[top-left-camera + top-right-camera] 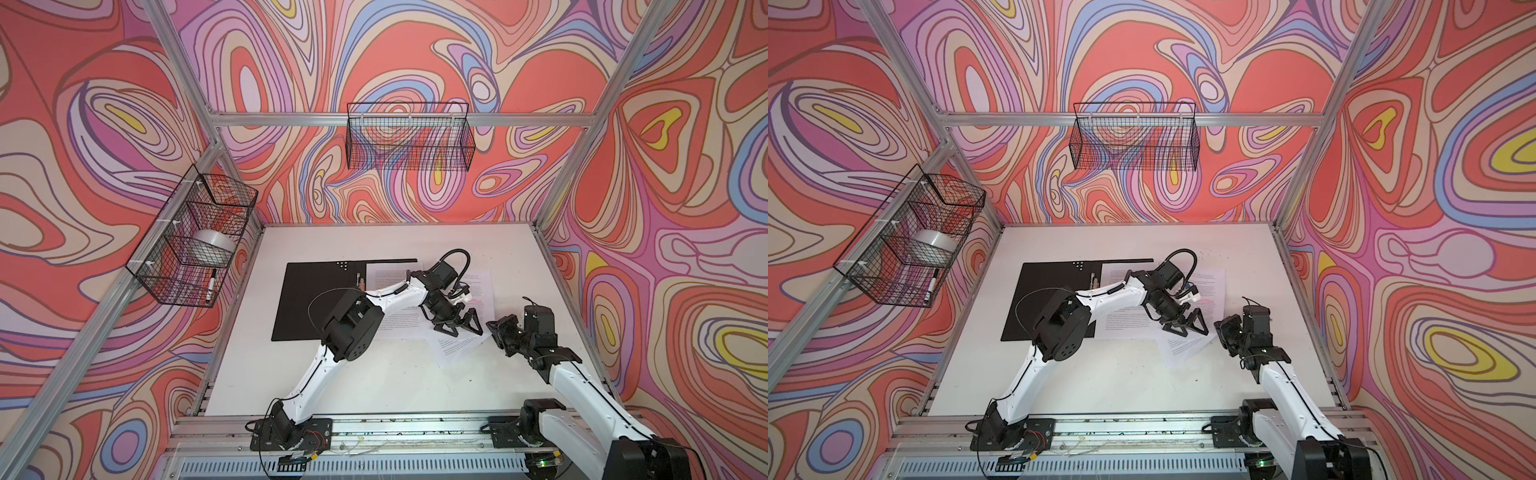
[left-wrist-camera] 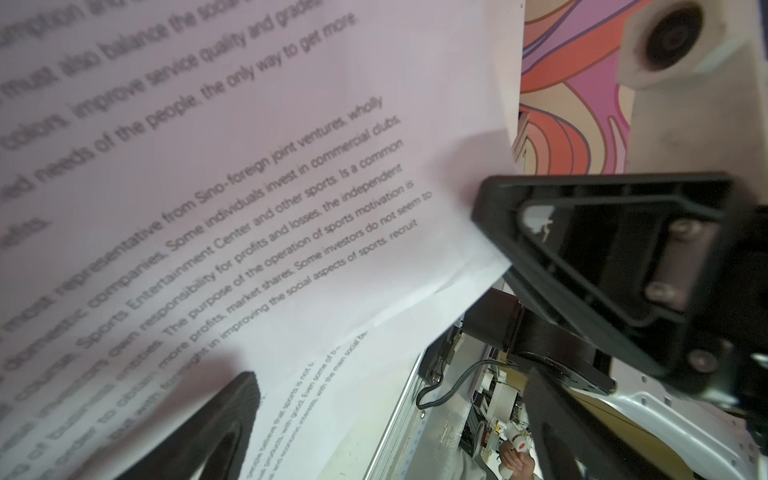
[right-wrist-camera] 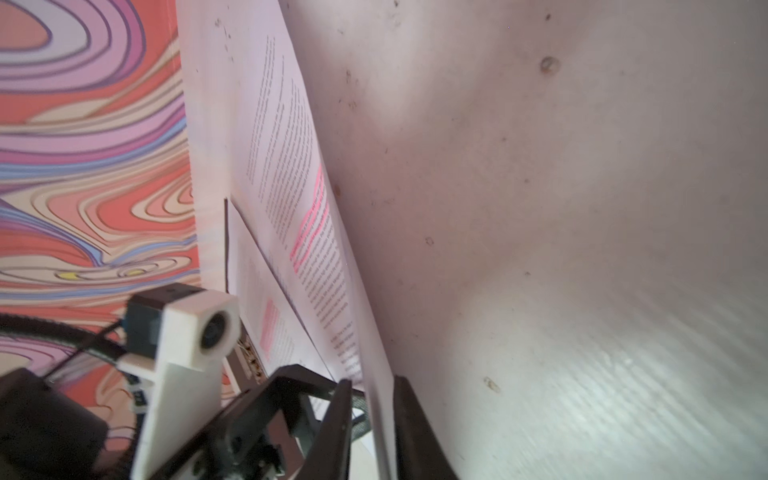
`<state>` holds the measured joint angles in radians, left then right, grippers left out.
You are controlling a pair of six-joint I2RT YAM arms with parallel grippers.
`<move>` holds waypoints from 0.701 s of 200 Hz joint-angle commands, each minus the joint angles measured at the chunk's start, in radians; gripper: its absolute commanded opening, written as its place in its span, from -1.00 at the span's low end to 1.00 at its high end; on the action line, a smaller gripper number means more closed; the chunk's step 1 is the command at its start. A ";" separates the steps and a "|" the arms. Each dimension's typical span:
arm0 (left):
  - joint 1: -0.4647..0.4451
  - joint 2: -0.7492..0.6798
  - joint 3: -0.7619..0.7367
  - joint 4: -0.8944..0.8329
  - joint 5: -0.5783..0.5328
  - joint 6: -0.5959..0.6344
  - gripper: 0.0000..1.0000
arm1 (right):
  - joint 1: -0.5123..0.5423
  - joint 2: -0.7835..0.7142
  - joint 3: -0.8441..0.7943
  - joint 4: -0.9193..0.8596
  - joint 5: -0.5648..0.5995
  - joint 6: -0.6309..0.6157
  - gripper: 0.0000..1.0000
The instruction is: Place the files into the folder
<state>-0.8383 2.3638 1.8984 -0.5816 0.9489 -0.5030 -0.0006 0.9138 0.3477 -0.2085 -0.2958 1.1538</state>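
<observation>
Black folder (image 1: pixel 307 291), white files (image 1: pixel 457 347) with pink-highlighted lines, multicoloured swirl-patterned walls (image 1: pixel 104 124).

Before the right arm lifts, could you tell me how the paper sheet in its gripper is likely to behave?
The paper sheet is thin and pinched only at one edge by the right gripper, so it will probably droop and curl. It looks very light. Other files overlap it and may shift along.

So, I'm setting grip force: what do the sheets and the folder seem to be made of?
Sheets: thin matte white paper, judging by the printed text and the edge curling up in the right gripper. Folder: probably stiff plastic or card; its open inside is flat, matte black, with a metallic-looking clip.
</observation>
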 commanded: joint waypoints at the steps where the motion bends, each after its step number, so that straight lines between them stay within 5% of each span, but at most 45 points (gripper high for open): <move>1: 0.020 -0.046 0.042 -0.008 0.079 -0.008 1.00 | 0.000 -0.013 0.025 -0.049 0.023 -0.035 -0.78; 28: 0.054 -0.103 0.075 -0.028 0.133 0.002 0.99 | 0.001 -0.015 0.045 -0.081 0.028 -0.062 -1.00; 77: 0.172 -0.234 0.139 -0.157 0.146 0.108 0.99 | 0.000 0.038 0.134 -0.131 -0.001 -0.135 -1.00; 108: 0.277 -0.297 0.203 -0.282 0.085 0.189 0.99 | 0.001 0.044 0.256 -0.212 -0.017 -0.215 -1.00; 140: 0.409 -0.380 0.145 -0.252 0.006 0.126 0.98 | 0.001 0.051 0.423 -0.342 -0.003 -0.310 -1.00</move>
<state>-0.5072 2.0422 2.0846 -0.7891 1.0195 -0.3691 -0.0002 0.9607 0.6556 -0.4374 -0.3035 0.9504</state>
